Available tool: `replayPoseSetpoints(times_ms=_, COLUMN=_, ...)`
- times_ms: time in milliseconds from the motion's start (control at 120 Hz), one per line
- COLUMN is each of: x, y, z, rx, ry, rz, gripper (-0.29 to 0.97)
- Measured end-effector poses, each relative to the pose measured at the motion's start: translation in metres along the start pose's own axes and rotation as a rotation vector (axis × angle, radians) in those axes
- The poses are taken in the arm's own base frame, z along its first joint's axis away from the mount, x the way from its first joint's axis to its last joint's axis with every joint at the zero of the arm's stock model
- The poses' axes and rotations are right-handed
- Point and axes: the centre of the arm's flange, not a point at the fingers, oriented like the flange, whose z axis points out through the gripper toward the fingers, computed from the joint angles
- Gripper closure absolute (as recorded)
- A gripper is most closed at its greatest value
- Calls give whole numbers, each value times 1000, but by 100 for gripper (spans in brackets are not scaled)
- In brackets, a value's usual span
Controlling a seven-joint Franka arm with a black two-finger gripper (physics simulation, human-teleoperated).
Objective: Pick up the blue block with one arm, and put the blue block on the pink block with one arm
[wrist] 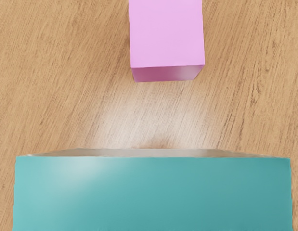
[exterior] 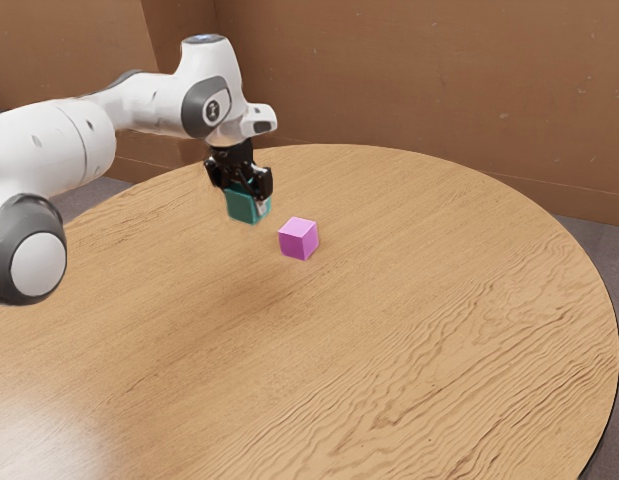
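Teal block [wrist: 151, 192] sits closest, large and blurred just under the hand in the wrist view; its upper edge shows as a pale strip. Beyond it is bare wood grain, then the pink block [wrist: 166, 33], resting flat on the surface [wrist: 52, 86], apart from the teal one.

Exterior view: white arm [exterior: 79, 140] enters from the exterior view's left; gripper [exterior: 249, 203] points down; black fingers narrowed onto the teal block [exterior: 247, 208], one on each side, holding it. Block hangs clear of the round wooden surface [exterior: 409, 330], with a faint dark shadow below it on the wood. Pink block [exterior: 298, 238] stands near, toward the exterior view's right of the held block and lower; no contact between the two. Brown wall [exterior: 439, 70] behind.
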Motion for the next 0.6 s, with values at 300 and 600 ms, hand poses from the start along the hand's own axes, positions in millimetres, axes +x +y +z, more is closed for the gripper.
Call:
replayPoseSetpoints(times_ms=300, x=45, y=-5, z=39, rx=4, ry=-30, rz=15, gripper=33)
replayPoseSetpoints(times_ms=600, x=69, y=12, z=49, rx=-77, ry=109, rz=55, gripper=34)
